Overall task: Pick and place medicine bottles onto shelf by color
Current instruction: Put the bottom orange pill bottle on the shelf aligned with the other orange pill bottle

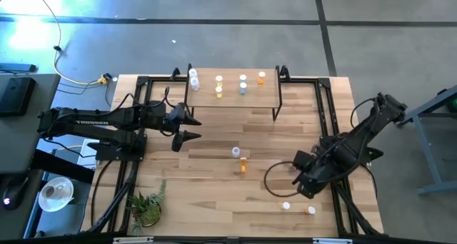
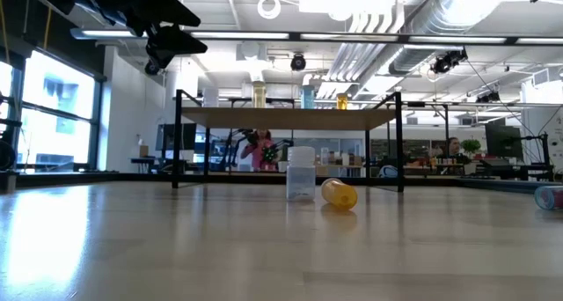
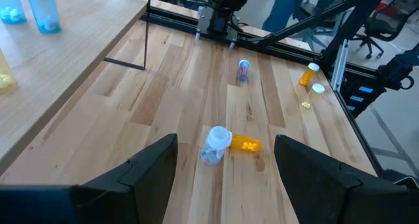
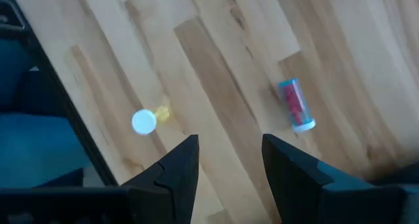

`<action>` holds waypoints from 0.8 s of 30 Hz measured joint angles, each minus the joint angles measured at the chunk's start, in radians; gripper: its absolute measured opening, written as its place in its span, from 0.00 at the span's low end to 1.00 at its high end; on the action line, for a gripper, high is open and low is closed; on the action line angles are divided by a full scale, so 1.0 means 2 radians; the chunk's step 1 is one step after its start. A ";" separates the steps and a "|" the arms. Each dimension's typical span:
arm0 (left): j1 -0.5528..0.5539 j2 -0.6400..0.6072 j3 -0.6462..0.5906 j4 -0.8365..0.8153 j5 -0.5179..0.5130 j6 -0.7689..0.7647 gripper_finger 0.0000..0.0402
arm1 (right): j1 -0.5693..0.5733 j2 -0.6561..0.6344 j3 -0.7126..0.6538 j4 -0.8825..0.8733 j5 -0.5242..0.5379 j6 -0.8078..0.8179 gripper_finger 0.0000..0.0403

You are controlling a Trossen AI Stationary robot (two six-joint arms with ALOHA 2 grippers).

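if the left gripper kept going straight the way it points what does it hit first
Probably the clear bottle standing mid-table, with the orange bottle lying against it just behind. The left gripper is open and both sit between its fingers in the wrist view, though depth is hard to judge.

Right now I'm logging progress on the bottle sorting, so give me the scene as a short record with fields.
shelf: several bottles standing on it
table centre: clear bottle upright, amber bottle on its side beside it
table near right arm: bluish bottle lying down, two more bottles near the table's edge
left pincer: open, empty, in the air beside the shelf
right pincer: open, empty, above the table
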 joint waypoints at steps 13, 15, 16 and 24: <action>0.000 0.000 -0.005 -0.005 -0.038 -0.031 0.61 | 0.090 0.047 0.000 0.005 -0.020 0.083 0.39; 0.000 0.000 -0.005 -0.005 -0.050 -0.036 0.61 | 0.098 0.055 0.000 0.005 -0.029 0.092 0.39; 0.000 0.000 -0.005 -0.005 -0.053 -0.036 0.61 | 0.103 0.060 0.000 0.006 -0.031 0.094 0.39; 0.000 0.000 -0.005 -0.006 -0.053 -0.036 0.61 | 0.157 0.092 0.000 0.024 -0.032 0.029 0.39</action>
